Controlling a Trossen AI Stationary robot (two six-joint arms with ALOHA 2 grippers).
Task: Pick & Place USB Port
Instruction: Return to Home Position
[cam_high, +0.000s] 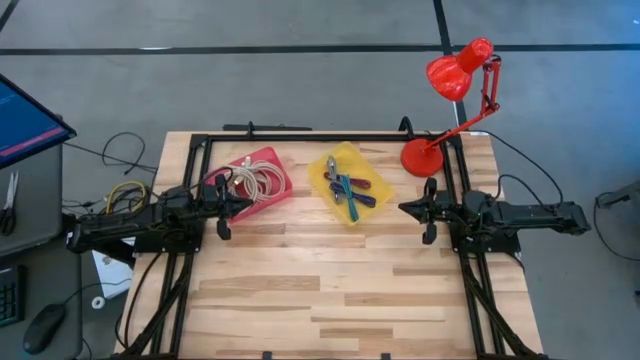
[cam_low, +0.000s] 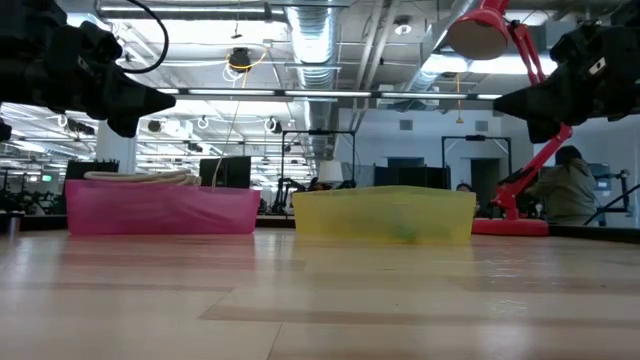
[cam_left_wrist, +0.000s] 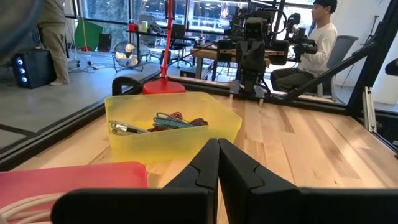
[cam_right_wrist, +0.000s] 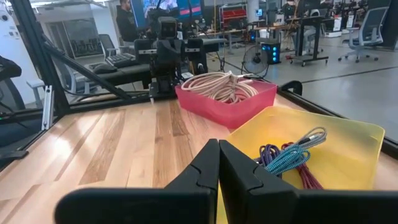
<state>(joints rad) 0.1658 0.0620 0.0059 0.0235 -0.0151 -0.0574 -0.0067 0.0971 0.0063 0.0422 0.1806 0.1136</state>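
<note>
red lamp (cam_high: 447, 76) stands near the clenched right tool (cam_high: 403, 208); left tool (cam_high: 250, 203) clenched beside pink bin (cam_high: 265, 156).

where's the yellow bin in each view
High view: yellow bin upper middle, right of the pink bin.
Low view: yellow bin centre, side wall facing the camera.
Left wrist view: yellow bin middle left.
Right wrist view: yellow bin lower right.
Shared landmark: the pink bin beside it, in all four views.

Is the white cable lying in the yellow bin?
No, the white cable lies coiled in the pink bin, beside the yellow bin.
</note>
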